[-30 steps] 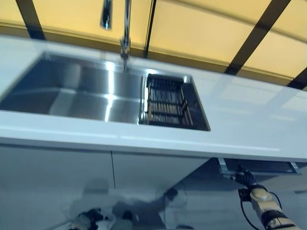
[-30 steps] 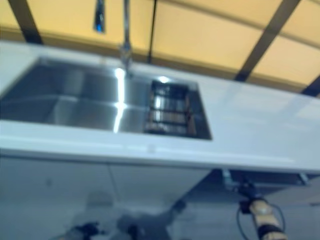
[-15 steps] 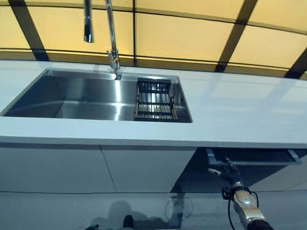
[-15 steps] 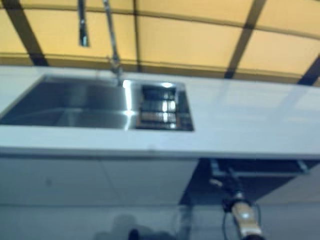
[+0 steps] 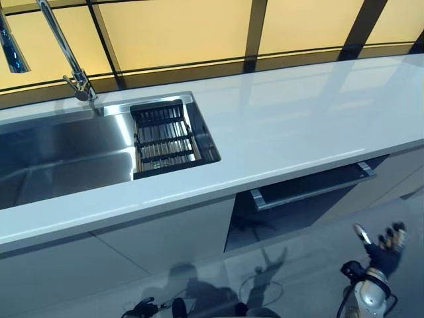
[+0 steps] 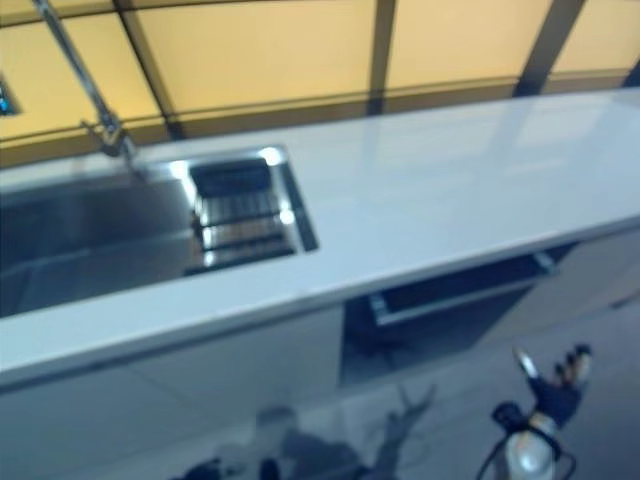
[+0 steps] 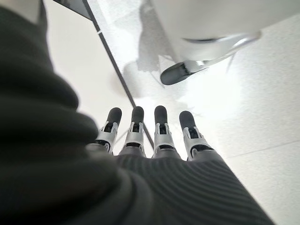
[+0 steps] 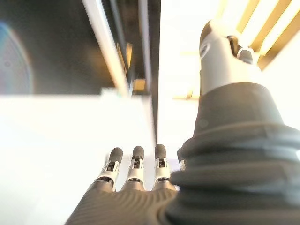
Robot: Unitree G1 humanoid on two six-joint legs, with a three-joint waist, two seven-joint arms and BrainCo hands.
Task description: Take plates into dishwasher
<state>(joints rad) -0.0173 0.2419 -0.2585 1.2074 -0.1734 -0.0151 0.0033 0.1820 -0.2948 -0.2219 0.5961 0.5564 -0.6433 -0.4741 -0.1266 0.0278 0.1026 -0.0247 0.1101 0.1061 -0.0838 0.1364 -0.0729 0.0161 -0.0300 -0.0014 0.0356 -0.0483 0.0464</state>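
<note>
No plates in sight — just a sink (image 5: 59, 156) with a rack (image 5: 163, 138). Right hand (image 5: 384, 246) and left hand (image 7: 150, 136) both straight-fingered, empty. Next — probably opening the dishwasher (image 5: 311, 189)

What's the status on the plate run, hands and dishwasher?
Right hand open, empty, low in front of the dishwasher, which is shut. Left hand open, empty. No plates in view; sink holds only a rack.
</note>
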